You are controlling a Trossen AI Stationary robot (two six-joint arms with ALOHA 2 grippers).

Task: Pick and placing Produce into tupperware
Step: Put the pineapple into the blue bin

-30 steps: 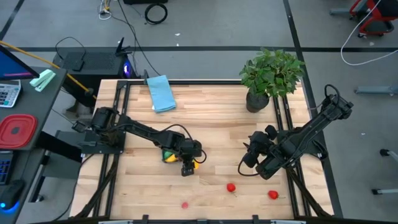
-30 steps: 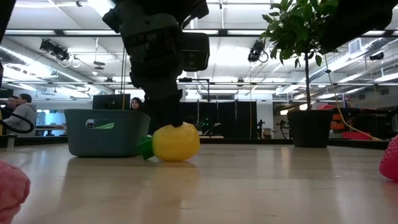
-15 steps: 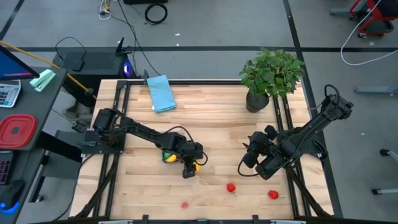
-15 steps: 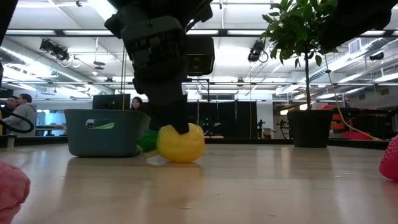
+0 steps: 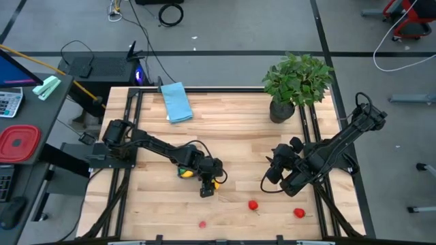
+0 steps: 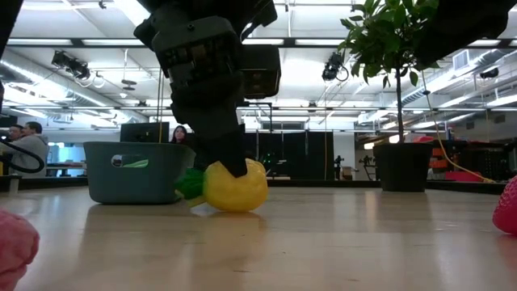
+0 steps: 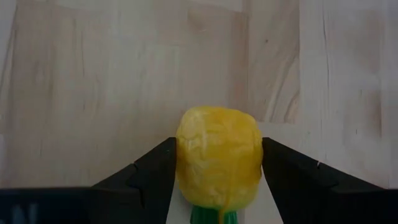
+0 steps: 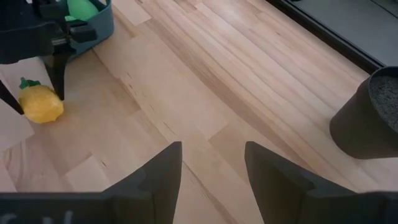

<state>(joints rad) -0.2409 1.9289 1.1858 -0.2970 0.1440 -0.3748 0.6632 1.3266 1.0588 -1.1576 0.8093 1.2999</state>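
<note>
While my left gripper (image 7: 217, 186) straddled the yellow piece (image 7: 218, 155) beside the tupperware (image 6: 138, 171), my right gripper (image 8: 211, 168) waited, jaws apart. One green piece (image 8: 83, 9) lay inside; red ones (image 5: 253, 204) remained.

I work in a lab, a big open hall. My wooden bench (image 5: 225, 122) stands on a grey floor (image 5: 225, 41) strewn with cables (image 5: 170, 12). Beyond it hang ceiling strip lights (image 6: 65, 42) and rigged cameras (image 6: 69, 63), with people (image 6: 28, 145) seated at monitors (image 6: 145, 131).

Left gripper (image 7: 217, 177) straddles yellow piece (image 7: 217, 155) (green stem (image 7: 210, 215)).
</note>
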